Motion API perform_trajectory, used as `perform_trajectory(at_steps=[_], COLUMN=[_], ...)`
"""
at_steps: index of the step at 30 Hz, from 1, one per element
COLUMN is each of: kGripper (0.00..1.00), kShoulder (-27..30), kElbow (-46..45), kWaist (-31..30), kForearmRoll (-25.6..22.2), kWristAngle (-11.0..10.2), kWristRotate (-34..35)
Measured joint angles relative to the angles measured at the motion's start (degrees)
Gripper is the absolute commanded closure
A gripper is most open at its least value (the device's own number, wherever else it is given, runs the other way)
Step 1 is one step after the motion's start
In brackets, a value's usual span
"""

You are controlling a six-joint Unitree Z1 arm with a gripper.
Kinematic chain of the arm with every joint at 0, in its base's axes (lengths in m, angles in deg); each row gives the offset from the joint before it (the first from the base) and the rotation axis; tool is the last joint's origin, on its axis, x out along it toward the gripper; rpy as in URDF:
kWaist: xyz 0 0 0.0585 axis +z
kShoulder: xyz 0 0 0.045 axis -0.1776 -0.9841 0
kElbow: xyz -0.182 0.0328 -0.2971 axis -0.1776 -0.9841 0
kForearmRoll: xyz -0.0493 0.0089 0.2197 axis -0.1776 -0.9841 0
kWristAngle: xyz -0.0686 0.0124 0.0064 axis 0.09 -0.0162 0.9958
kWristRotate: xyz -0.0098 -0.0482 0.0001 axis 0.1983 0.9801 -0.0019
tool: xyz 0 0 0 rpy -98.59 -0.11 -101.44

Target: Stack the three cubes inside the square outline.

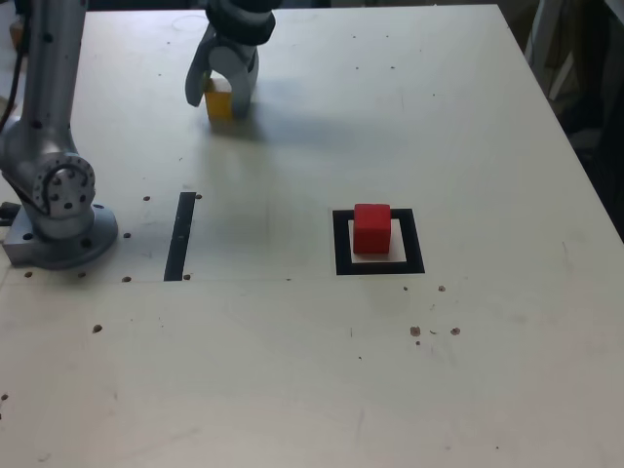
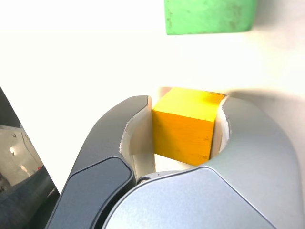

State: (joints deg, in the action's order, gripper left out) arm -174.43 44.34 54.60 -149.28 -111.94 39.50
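Observation:
At the far side of the table, toward the exterior view's left, my gripper (image 1: pixel 221 96) is shut on the yellow cube (image 1: pixel 219 103). In the wrist view both jaws press the sides of the yellow cube (image 2: pixel 185 126), which rests on the table. The green cube (image 2: pixel 208 16) lies just beyond the yellow one in the wrist view; the arm hides it in the exterior view. The red cube (image 1: pixel 371 228) sits inside the black square outline (image 1: pixel 340 244) near the table's middle, well apart from the gripper.
A narrow black strip (image 1: pixel 180 236) lies on the table between the arm's base (image 1: pixel 60 229) and the outline. Small dark holes dot the pale tabletop (image 1: pixel 292 370). The table's far and right edges show in the exterior view.

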Motion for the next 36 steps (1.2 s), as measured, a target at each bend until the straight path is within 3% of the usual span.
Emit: perform_trajectory(at_steps=[9, 17, 24, 36], kGripper=[0.67, 0.67, 0.67, 0.67], kShoulder=[0.77, 5.66, 8.62, 8.50], kElbow=[0.21, 3.18, 6.27, 14.40], kWaist=[-2.46, -10.78, -20.10, -35.35], kForearmRoll=[-0.79, -7.19, -12.51, -21.24], kWristAngle=[2.40, 4.10, 7.91, 13.68], kWristRotate=[0.37, 5.25, 13.42, 30.71])
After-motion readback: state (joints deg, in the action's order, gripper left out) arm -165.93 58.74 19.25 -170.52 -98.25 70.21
